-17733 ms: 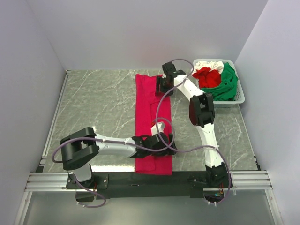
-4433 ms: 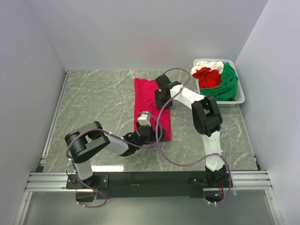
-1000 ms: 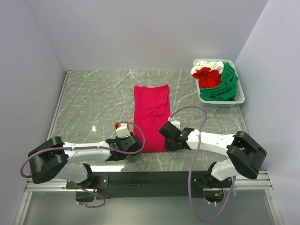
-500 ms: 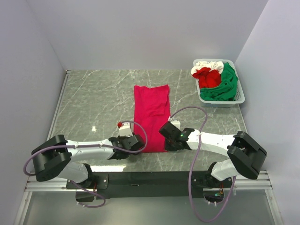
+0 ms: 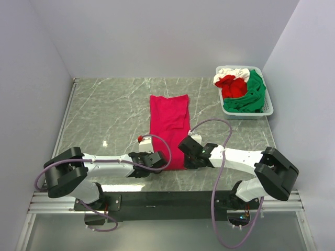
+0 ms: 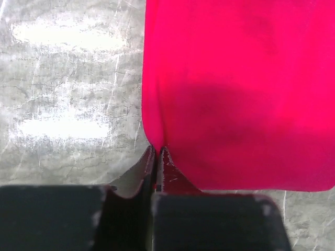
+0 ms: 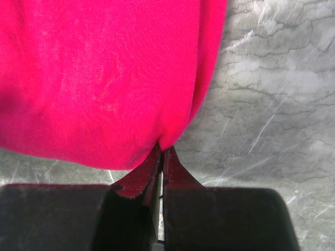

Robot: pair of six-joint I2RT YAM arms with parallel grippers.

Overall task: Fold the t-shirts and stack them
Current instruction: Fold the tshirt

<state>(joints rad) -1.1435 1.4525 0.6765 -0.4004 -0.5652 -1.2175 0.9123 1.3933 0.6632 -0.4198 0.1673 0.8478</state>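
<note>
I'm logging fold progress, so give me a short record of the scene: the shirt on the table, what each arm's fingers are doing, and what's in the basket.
shirt on table: crimson shirt, folded into a long strip, flat on the table
left fingers: shut on the strip's near left corner
right fingers: shut on its near right corner
basket: far right, holding a crumpled white shirt, red shirt and green shirt
stack: none visible

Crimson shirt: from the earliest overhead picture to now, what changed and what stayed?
The crimson shirt, a long strip before, is folded shorter. The right gripper came from its far end; it and the left gripper now pinch the near corners. The basket stayed.
</note>
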